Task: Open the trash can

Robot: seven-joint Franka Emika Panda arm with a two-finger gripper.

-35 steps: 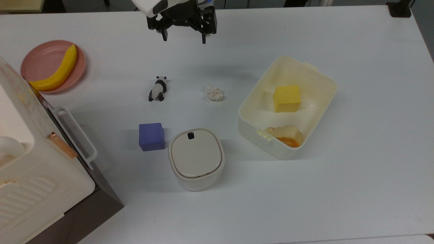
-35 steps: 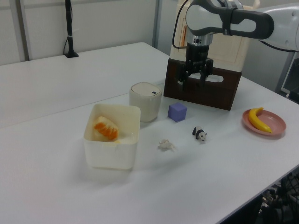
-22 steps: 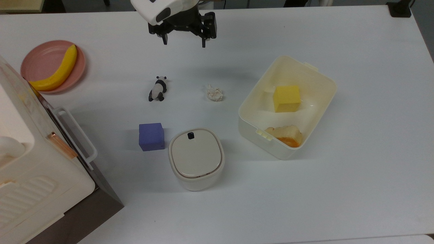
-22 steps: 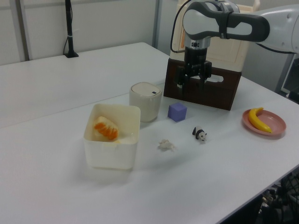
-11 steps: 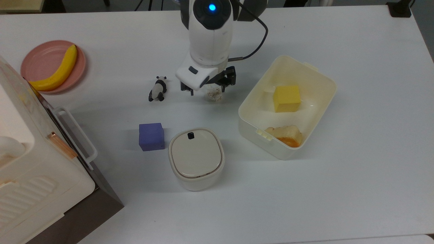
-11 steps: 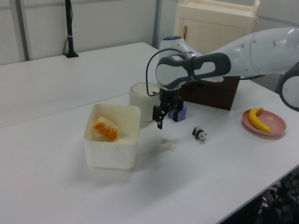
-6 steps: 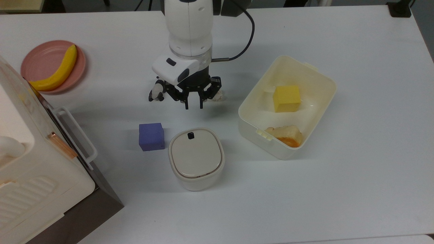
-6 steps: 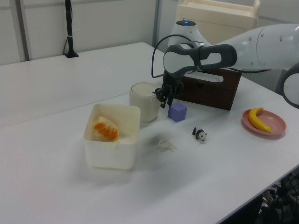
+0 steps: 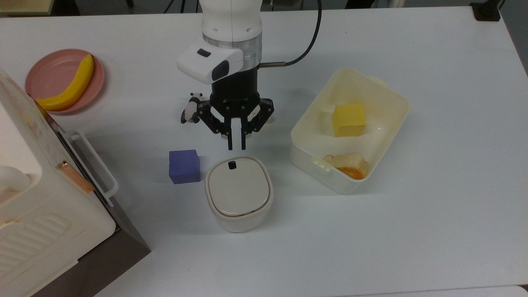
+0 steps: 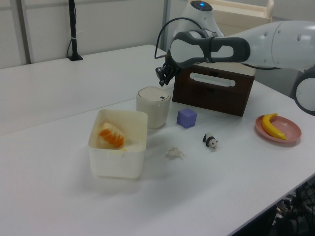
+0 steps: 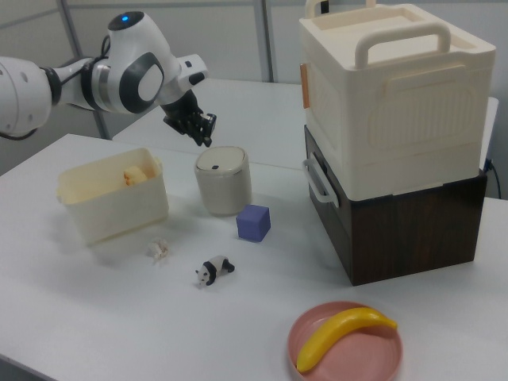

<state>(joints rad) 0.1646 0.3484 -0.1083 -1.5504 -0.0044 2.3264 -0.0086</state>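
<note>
I read the gripper (image 9: 236, 146) as partly open: in the top view its two black fingertips point down side by side with a clear gap between them, and they pinch nothing. It hangs in the air just short of the trash can (image 9: 239, 193), on the side where the small black button (image 9: 232, 165) sits at the lid's edge. In the left view the gripper (image 10: 163, 78) is above the can (image 10: 153, 106) and not touching it; the right view agrees, with the gripper (image 11: 202, 132) clear of the lid.

The trash can stands upright on the white table (image 9: 433, 206), its flat beige lid down. A purple block (image 9: 184, 166) sits just beside it on the top view's left. The cream tub (image 9: 392, 103) lies near it on the top view's right, holding a yellow block (image 9: 349, 119) and a piece of bread (image 9: 346, 163). The panda figure (image 9: 189, 111) lies beside the gripper's linkage in the top view. A big white appliance (image 9: 37, 206) occupies the top view's lower left corner, and a pink plate (image 9: 49, 76) with a banana (image 9: 70, 86) lies beyond it.

The table is bare toward the top view's right and bottom edges. I can read no writing or label.
</note>
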